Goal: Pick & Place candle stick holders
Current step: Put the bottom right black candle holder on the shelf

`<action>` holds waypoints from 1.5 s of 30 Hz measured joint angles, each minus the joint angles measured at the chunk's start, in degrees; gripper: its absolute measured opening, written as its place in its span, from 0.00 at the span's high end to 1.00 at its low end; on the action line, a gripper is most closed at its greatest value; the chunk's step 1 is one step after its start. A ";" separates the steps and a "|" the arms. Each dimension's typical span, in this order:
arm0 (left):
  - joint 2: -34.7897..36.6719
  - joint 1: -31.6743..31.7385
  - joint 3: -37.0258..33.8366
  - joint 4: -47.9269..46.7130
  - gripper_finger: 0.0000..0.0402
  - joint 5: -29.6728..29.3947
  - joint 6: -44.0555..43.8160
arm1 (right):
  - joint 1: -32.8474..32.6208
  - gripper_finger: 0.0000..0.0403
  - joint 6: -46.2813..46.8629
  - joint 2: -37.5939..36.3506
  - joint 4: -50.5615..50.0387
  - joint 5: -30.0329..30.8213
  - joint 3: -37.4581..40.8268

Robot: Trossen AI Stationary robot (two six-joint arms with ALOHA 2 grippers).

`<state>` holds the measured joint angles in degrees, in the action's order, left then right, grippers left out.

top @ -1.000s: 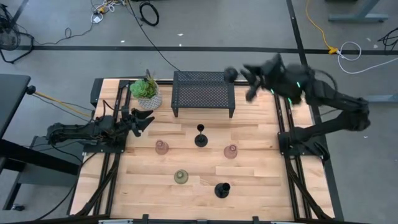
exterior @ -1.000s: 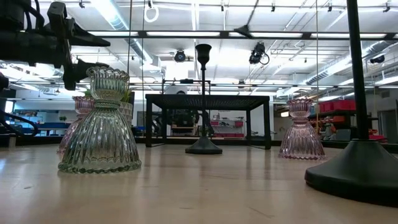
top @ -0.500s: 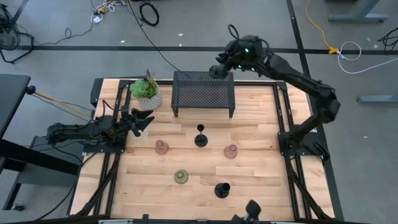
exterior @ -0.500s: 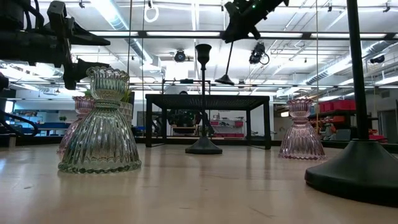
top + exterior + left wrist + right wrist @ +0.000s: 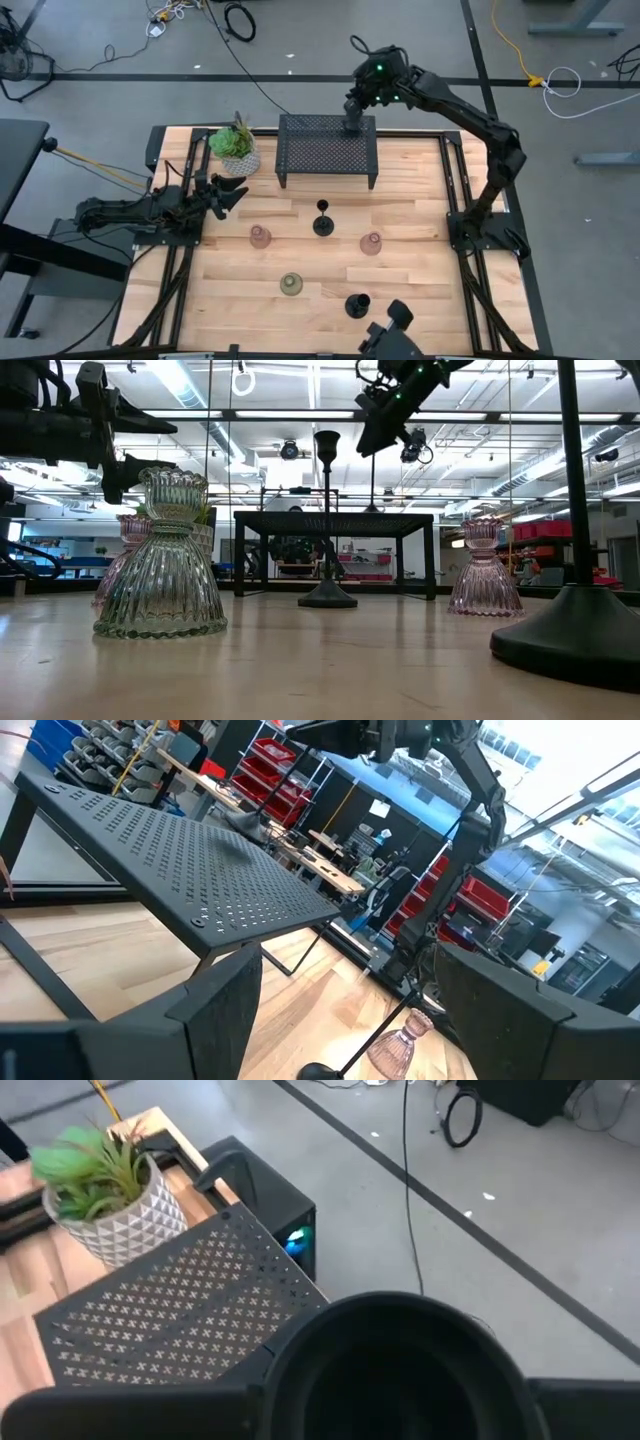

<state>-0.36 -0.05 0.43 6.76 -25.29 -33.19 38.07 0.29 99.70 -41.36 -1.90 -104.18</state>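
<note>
My right gripper (image 5: 352, 108) is over the far right part of the black mesh rack (image 5: 320, 150), shut on a slim black candle stick holder (image 5: 371, 475). Its round base (image 5: 371, 508) is at the rack's top; I cannot tell whether it touches. Two more black holders (image 5: 322, 220) (image 5: 357, 303) stand on their bases on the table. So do two pinkish glass cups (image 5: 260, 236) (image 5: 371, 243) and an olive one (image 5: 291, 284). My left gripper (image 5: 228, 195) is open and empty at the table's left, near the plant. My right gripper holds the black holder at its top end, just under the cup top (image 5: 390, 1350), between its two fingers. The fingers come from above, slanting in from the table's far right. The stem (image 5: 371, 480) hangs upright below them, base downward over the rack.
A green plant in a white pot (image 5: 236, 150) stands at the rack's left end. Bare wood lies between the standing holders and the table's near edge. A dark object (image 5: 390, 330) shows at the near edge. Metal rails run along the table's left and right sides.
My right gripper has swung from near the rack's right end toward the left, over the rack. It has then gone down, carrying the black holder. The holder's base has dropped from well above the rack to the rack's top.
</note>
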 joint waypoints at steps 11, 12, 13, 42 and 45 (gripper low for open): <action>0.00 0.00 0.00 -0.02 0.26 -0.01 -0.02 | 1.01 0.76 -0.67 0.13 -1.10 -2.45 0.00; 0.00 -0.02 0.00 -0.02 0.26 -0.01 -0.04 | 1.13 0.76 -0.81 0.13 -1.33 -2.46 0.00; 0.00 0.00 0.00 -0.02 0.26 -0.01 -0.04 | 1.25 0.76 -0.81 0.13 -1.33 -2.33 0.00; 0.00 -0.02 0.00 -0.02 0.26 -0.94 0.00 | 0.80 0.76 2.56 1.13 4.70 -4.91 0.04; 0.00 -0.01 0.00 -0.01 0.26 -2.17 0.00 | -0.51 0.76 3.72 2.70 7.07 -5.57 0.04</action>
<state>-0.36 -0.07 0.43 6.75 -27.46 -33.19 37.57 4.01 102.40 -34.30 -7.47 -104.14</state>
